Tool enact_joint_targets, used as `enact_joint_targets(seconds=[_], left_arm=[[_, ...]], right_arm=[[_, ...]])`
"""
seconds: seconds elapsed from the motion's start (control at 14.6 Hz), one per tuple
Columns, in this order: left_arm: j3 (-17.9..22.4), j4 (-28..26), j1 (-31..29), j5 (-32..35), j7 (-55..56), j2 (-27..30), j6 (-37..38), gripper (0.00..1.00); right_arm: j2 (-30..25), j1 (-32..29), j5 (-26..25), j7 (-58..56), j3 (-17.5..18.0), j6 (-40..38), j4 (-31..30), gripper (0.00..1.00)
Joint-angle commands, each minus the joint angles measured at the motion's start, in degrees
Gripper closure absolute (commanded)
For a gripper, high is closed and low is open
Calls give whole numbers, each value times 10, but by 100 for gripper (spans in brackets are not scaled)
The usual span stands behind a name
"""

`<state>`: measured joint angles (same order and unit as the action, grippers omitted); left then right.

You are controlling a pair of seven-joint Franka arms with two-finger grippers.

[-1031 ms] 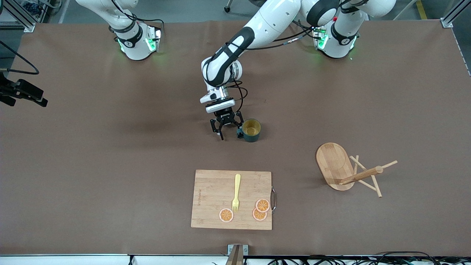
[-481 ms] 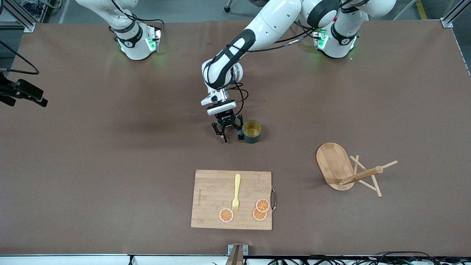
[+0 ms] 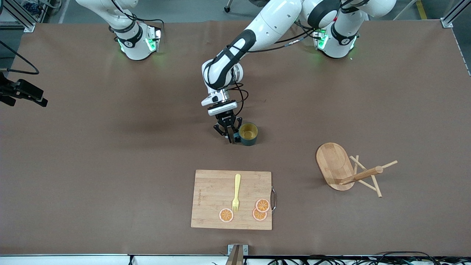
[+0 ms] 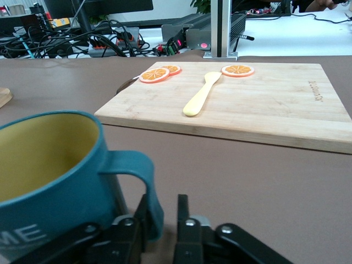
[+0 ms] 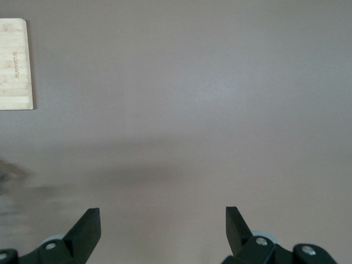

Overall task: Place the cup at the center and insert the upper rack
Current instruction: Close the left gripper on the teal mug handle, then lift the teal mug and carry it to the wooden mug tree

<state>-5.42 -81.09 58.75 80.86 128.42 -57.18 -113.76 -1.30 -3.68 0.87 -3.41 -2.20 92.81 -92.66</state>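
The dark teal cup [image 3: 248, 133] with a yellow inside stands upright near the table's middle, its handle [image 4: 144, 181] turned toward my left gripper [image 3: 231, 139]. That gripper [image 4: 163, 201] is down at the table with its jaws narrowed around the handle: one finger touches it, and a small gap remains at the other, so it is still open. The bamboo upper rack [image 3: 346, 169] lies tipped on its side toward the left arm's end, nearer to the front camera than the cup. My right gripper [image 5: 162, 212] hangs wide open over bare table, holding nothing.
A rectangular bamboo cutting board [image 3: 209, 198] lies nearer to the front camera than the cup, carrying a yellow fork [image 3: 236, 193] and three orange slices [image 3: 226, 215]. The right arm waits near its base [image 3: 136, 40].
The left gripper's jaws have closed in from wide open to narrow around the cup's handle. The cup has shifted slightly toward the front camera. The right arm has not moved.
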Motion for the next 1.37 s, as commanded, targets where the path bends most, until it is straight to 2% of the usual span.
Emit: enact_joint_targets(seconds=[0.0,0.41,0.76,1.31], left_arm=[[-3,11,-5,-24,-1,0,-10,98],[-9,11,-21,-106,-22,51,-25,100],[-8,11,-42,-293,-170,142,-30,100],[-6,10,-146,-591,-200,291,-39,100]], right_arm=[[-12,-1,-7,0,1,-2,-8,0],[-12,0,-7,1,1,0,-7,0],[-12,2,-8,2,1,5,1,0],[-12,10,-6,-6,7,-1,7,0]])
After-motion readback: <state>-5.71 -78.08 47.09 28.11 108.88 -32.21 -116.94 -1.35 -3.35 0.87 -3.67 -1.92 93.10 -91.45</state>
